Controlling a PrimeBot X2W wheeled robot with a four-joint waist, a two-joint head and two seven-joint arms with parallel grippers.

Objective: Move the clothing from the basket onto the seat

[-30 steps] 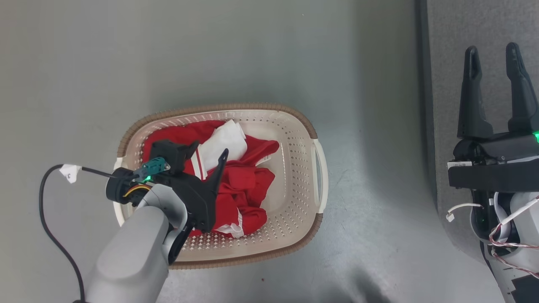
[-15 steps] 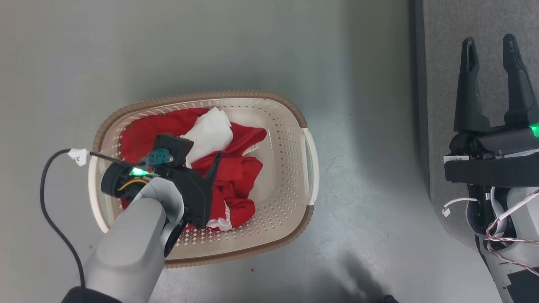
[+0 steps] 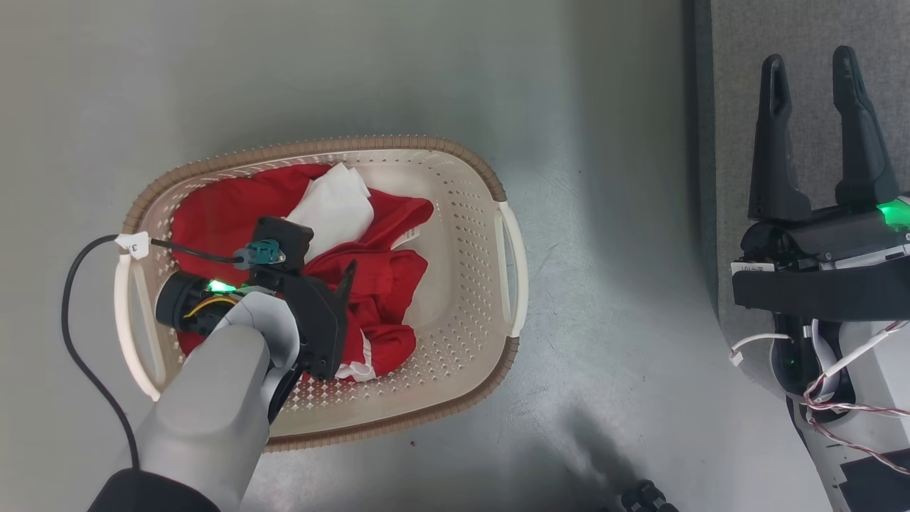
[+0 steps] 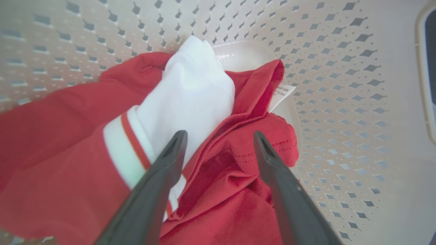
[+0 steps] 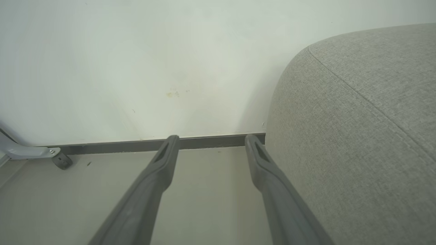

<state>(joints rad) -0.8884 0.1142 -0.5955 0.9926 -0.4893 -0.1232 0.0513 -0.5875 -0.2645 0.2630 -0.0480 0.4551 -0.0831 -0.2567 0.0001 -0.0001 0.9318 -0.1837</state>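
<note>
Left gripper (image 4: 219, 136) — deeper in basket (image 4: 340, 102), over clothing (image 4: 68, 136)

The left gripper (image 4: 219, 136) tilts downward at the left, jaws wide apart, on a pale forearm (image 3: 213, 405). The right gripper (image 3: 809, 62) points away at the right, jaws likewise spread.

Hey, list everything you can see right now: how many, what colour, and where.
clothing: one heap, garment count unclear, red with white panels and stripes, in the basket
basket: one, cream with brown rim, on the floor
seat: one, grey fabric, on the robot's right of the basket
floor: grey, under the basket
wall: one, off-white, beyond the floor beside the seat
caster: one, grey, at the wall's foot
cable: one, black with white tag, left of the basket
left hand: one, dark fingers, open, over the clothing
right hand: one, dark fingers, open, empty, by the seat
</note>
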